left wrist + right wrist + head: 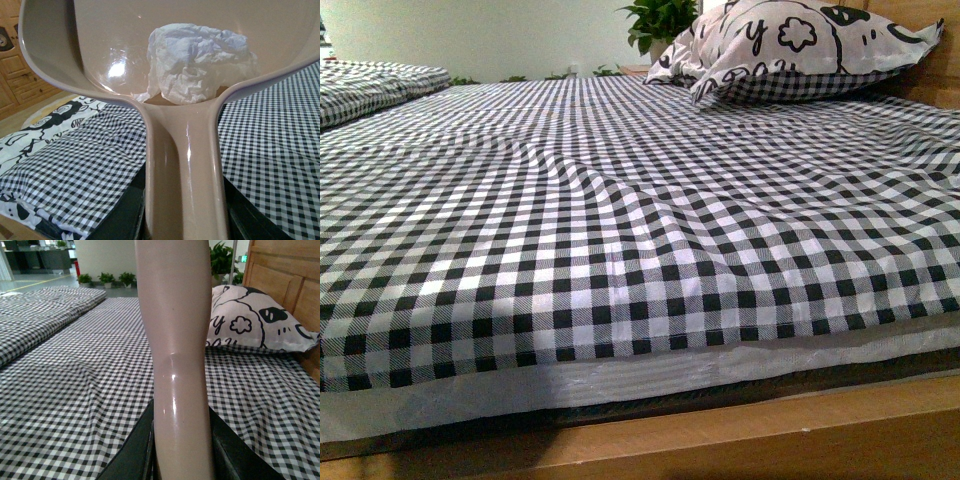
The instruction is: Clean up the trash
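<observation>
In the left wrist view the trash [197, 60], a white crumpled paper wad, lies inside the beige dustpan [100, 45], near where the pan meets its handle. My left gripper [182, 220] is shut on the dustpan handle [182, 165], its black fingers on both sides. In the right wrist view my right gripper [182, 460] is shut on the pale beige brush handle [175, 340], which stands up over the bed. The brush head is out of view. Neither arm shows in the front view.
The bed's black-and-white checked sheet [620, 220] fills the front view, with a wooden frame edge [740, 440] below. A cartoon-print pillow [790, 45] lies at the far right by the wooden headboard [280, 275]. A second checked bed [370, 85] stands far left. Potted plants [660, 20] stand behind.
</observation>
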### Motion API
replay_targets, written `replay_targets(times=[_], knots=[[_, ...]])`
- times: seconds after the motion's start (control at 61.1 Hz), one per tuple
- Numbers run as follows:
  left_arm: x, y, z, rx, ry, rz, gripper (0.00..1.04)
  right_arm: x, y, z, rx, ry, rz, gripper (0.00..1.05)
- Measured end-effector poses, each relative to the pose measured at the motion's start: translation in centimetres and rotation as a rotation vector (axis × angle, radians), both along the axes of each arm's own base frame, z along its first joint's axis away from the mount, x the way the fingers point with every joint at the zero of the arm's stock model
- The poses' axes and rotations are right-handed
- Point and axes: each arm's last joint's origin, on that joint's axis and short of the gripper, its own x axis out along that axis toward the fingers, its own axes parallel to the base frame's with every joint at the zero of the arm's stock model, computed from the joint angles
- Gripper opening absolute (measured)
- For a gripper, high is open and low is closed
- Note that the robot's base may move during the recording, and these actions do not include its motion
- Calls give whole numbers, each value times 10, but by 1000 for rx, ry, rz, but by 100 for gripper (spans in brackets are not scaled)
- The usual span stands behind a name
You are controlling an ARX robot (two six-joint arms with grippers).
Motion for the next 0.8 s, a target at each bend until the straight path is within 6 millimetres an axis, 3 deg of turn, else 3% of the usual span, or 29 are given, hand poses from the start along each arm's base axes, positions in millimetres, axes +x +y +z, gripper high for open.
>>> replay_targets(times=[0.196,0.523,0.802], knots=[[-17,4,-15,-11,10,-33,25,-17,-7,-10,8,-45,-55,20],[-18,38,-30,2,-10,44,25,-33,-11,-16,16,-98,-95,20],[-18,42,-32,-9,-32,61,25,-38,-12,-34,15,-103,-125,20]])
